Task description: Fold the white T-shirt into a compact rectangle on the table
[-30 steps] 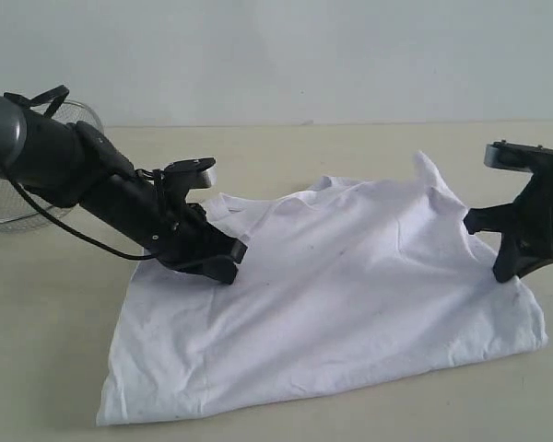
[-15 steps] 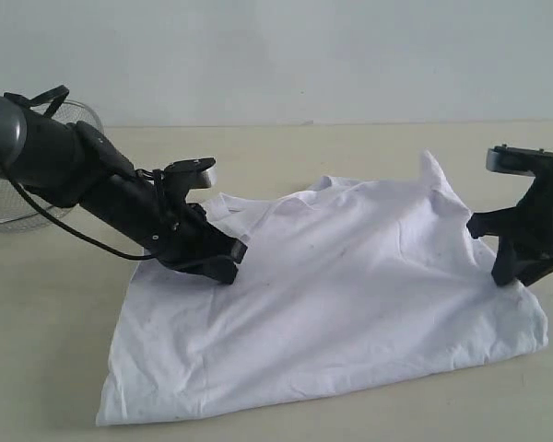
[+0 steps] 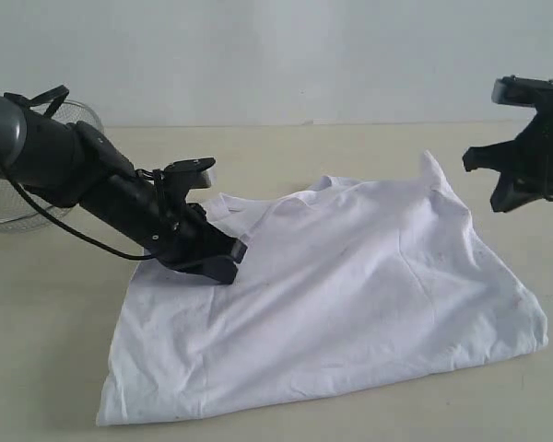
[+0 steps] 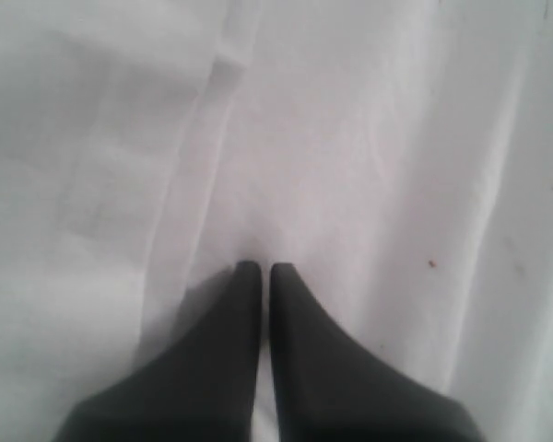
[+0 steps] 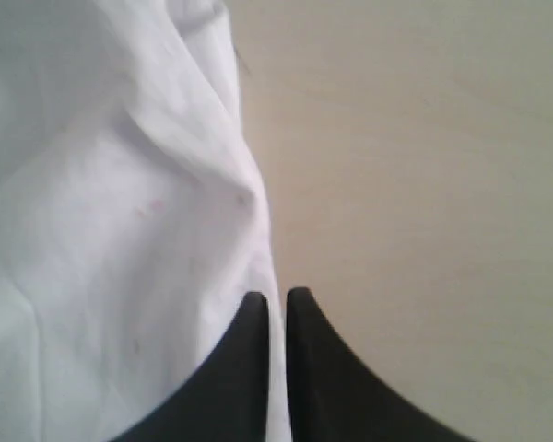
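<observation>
Below a plain pale wall [image 3: 304, 55], the beige worktop [image 3: 369, 147] carries the white T-shirt [image 3: 350, 295], which lies rumpled across its middle. A wire basket [image 3: 5, 207] at the far left is partly hidden by the left arm [image 3: 92, 184]. The left pincer [image 4: 259, 267] is closed, tips pressed onto the shirt. The right pincer [image 5: 276, 296], closed and empty, hangs above the shirt's right edge.

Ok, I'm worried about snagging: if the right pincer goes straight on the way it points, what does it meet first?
Most likely the edge of the shirt, right where it borders the bare table. The shut right pincer hangs above that line, so depth is hard to judge.
</observation>
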Robot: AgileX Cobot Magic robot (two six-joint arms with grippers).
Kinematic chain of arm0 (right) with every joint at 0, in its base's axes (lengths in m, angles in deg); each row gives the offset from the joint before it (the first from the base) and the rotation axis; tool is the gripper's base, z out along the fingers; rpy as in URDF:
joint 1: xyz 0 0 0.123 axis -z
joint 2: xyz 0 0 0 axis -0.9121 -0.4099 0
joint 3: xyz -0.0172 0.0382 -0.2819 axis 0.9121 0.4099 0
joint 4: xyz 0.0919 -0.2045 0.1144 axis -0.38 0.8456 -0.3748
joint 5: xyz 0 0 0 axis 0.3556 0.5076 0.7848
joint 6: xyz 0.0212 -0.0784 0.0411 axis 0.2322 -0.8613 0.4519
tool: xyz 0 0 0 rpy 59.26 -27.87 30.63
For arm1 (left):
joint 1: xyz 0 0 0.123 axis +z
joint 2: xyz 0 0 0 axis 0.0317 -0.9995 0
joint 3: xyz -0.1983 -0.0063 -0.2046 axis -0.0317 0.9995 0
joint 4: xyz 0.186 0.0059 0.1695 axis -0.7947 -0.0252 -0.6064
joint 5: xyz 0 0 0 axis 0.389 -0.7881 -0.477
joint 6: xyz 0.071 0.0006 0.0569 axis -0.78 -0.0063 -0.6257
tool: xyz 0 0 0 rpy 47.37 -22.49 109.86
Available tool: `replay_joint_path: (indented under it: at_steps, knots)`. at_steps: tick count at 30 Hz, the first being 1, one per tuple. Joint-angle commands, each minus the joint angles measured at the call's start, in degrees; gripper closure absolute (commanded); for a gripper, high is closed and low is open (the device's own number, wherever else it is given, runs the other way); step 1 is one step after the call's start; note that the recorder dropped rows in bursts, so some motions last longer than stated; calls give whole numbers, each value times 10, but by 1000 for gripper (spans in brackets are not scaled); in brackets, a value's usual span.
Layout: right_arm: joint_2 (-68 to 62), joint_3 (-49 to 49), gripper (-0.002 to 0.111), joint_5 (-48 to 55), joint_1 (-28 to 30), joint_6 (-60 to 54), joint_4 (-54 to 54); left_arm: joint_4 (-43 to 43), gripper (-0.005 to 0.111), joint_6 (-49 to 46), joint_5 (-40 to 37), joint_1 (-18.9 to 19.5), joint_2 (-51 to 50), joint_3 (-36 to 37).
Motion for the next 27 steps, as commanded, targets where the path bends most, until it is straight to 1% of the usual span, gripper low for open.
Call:
replay_joint_path:
  at_steps: [1, 4, 8, 10, 14, 17, 22, 27]
  knots:
    - [-3, -13, 108, -49, -2, -106, -137, -30, 102, 24, 8, -4, -12, 1]
    - [-33, -47, 108, -47, -23, -110, -147, -89, 102, 76, 14, -4, -12, 1]
    - [-98, -114, 108, -59, -56, -97, -143, -98, 102, 87, 14, -4, -11, 1]
    - [-124, -146, 108, -58, -56, -64, -126, -98, 102, 89, 14, -4, -11, 1]
    - [-162, -191, 108, -54, -56, 19, -21, -98, 102, 94, 14, -4, -11, 1]
    - [-178, -212, 108, -51, -56, 53, 39, -98, 102, 94, 14, -4, -11, 1]
    - [-182, -237, 108, -71, -56, 54, 61, -98, 102, 94, 19, -1, -10, 1]
    - [-176, -284, 108, -26, -56, 54, 68, -98, 102, 98, 21, 17, -3, 1]
